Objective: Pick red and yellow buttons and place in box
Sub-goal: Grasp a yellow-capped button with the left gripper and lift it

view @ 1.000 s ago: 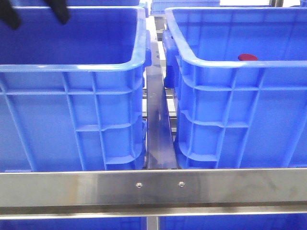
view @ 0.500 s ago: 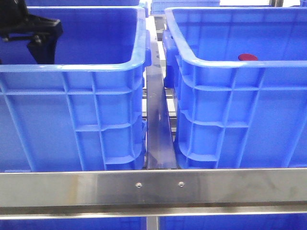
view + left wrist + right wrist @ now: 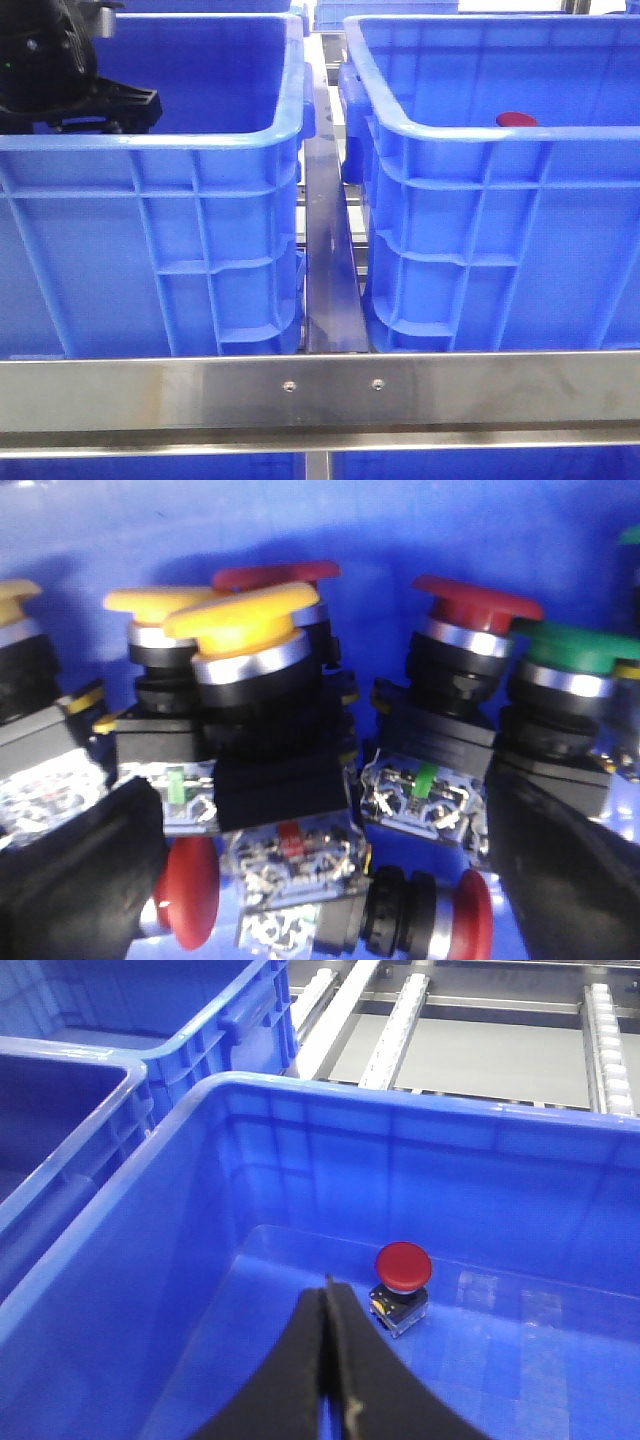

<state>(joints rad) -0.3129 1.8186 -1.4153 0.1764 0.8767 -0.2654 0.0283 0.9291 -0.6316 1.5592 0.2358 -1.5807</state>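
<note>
left gripper (image 3: 320, 880) spread wide over the yellow button (image 3: 245, 620) in the pile, right gripper (image 3: 328, 1360) pinched empty above 1 red button (image 3: 402, 1265).

Glossy blue plastic box (image 3: 470, 200), brushed metal rail (image 3: 320, 390), smooth shiny red button (image 3: 402, 1264) cap

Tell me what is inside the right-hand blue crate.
One red button stands on the floor of the right crate, the shut right claw hovering nearby. The claw covers some floor; the front view shows only the button's cap.
</note>
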